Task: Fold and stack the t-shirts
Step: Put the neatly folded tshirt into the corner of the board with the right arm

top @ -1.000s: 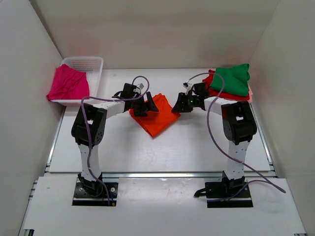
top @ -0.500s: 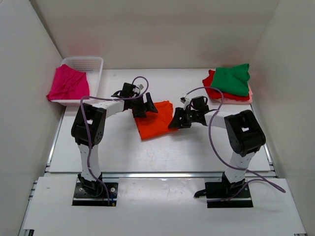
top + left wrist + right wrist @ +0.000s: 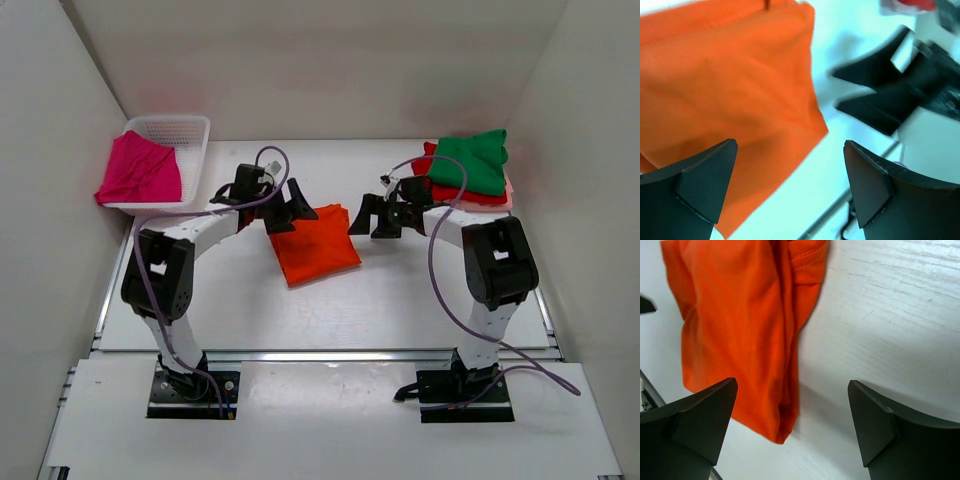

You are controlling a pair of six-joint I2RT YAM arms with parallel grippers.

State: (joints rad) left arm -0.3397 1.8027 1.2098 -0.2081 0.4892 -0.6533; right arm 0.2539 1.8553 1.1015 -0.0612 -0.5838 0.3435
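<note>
1. The orange t-shirt (image 3: 316, 244) lies folded into a compact panel at the centre of the worktop (image 3: 230, 300), apart from the other shirts.
2. The left jaws sit at the shirt's upper-left corner and are spread wide, with nothing between them. In the left wrist view the cloth (image 3: 725, 95) lies to the left, with bare table showing in the gap.
3. The right jaws stand just off the shirt's upper-right edge, equally wide and holding nothing. In the right wrist view the layered fold (image 3: 740, 325) is in front of them.
4. We judge the step in hand to be grasping this shirt by its edges. To do it well:
   - Each side should pinch all layers at the folded edge, not just the top ply.
   - Both arms should work together so the panel stays level.
   - The shirt should stay neatly folded.
5. We count five t-shirts:
   - one orange;
   - one green;
   - one red t-shirt (image 3: 432, 186) beneath the green;
   - one pale pink t-shirt (image 3: 508, 192), a sliver at the bottom of the stack;
   - one magenta t-shirt (image 3: 140, 168), draped over the single white mesh basket (image 3: 180, 128) at the upper left.
</note>
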